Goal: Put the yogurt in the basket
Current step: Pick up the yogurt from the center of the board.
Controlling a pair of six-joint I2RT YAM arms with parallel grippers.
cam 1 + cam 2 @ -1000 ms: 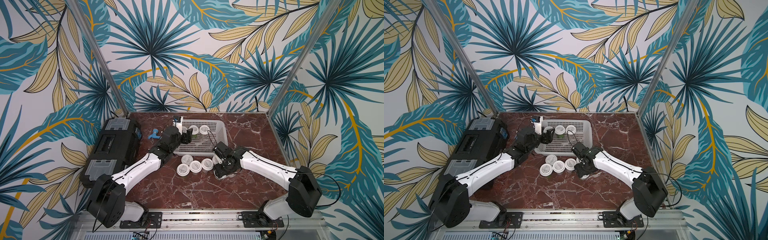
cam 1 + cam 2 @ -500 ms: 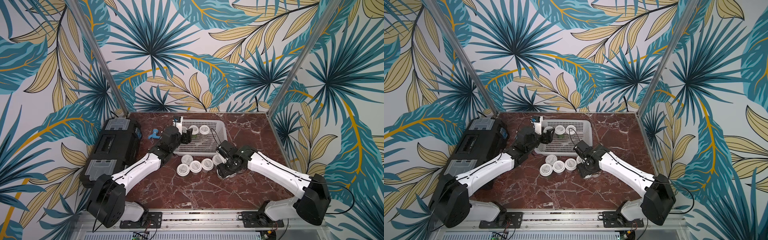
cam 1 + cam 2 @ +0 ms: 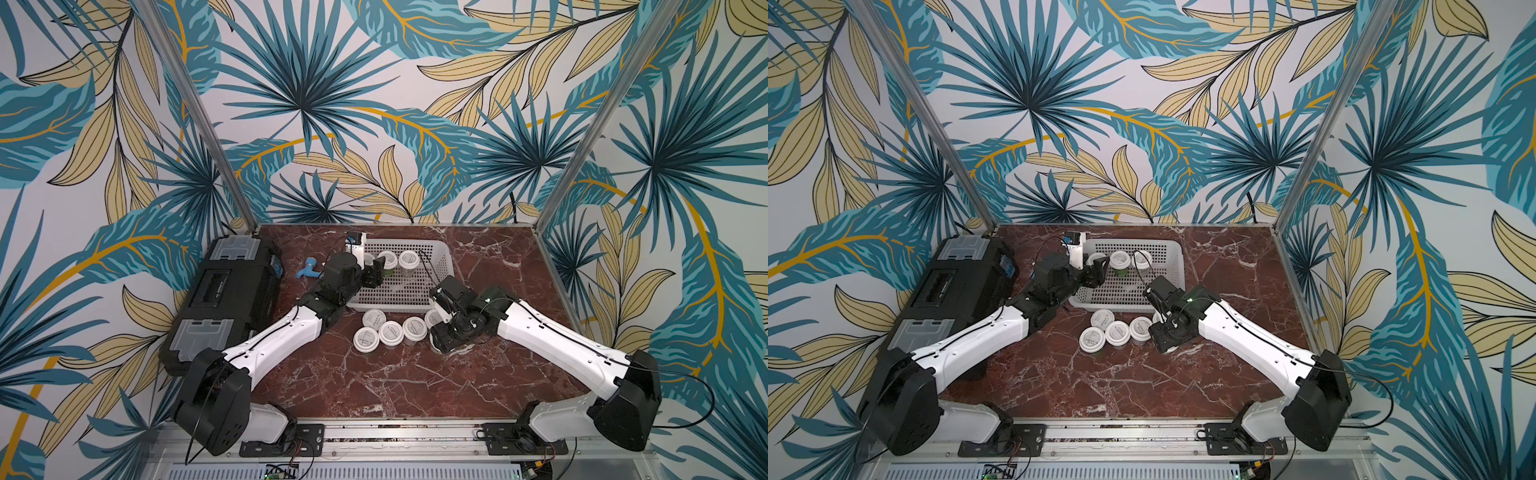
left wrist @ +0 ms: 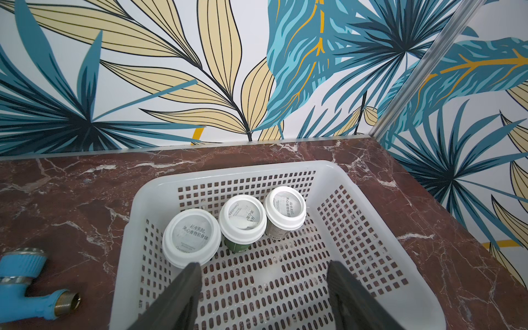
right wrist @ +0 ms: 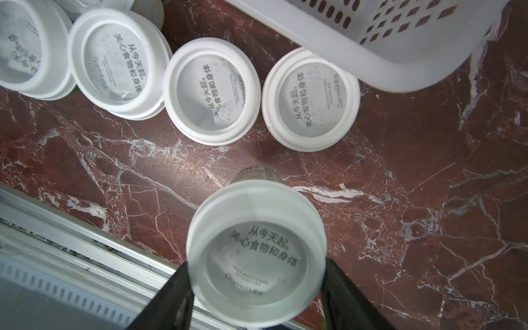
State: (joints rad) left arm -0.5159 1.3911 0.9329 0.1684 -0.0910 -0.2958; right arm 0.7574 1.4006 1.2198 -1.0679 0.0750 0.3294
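As the wrist views show, the left gripper (image 4: 264, 267) stands part open and empty over the floor of the basket (image 4: 243, 168). Its fingers are clear of the three cups (image 4: 243, 218), which stand upright in a row. In the top views that row occupies the basket's upper-left part. The right gripper (image 5: 255, 271) is closed on one cup (image 5: 257, 248), lid up, a finger on either side of the lid. It is off the surface (image 5: 400, 171). In both top views the basket lies at centre frame, below the middle. Five cups (image 3: 392, 332) stand clustered on the surface just below it, the rightmost half hidden by the right arm. A toolbox (image 3: 232, 291) lies at left, with a blue fitting (image 3: 309, 270) between it and the basket.
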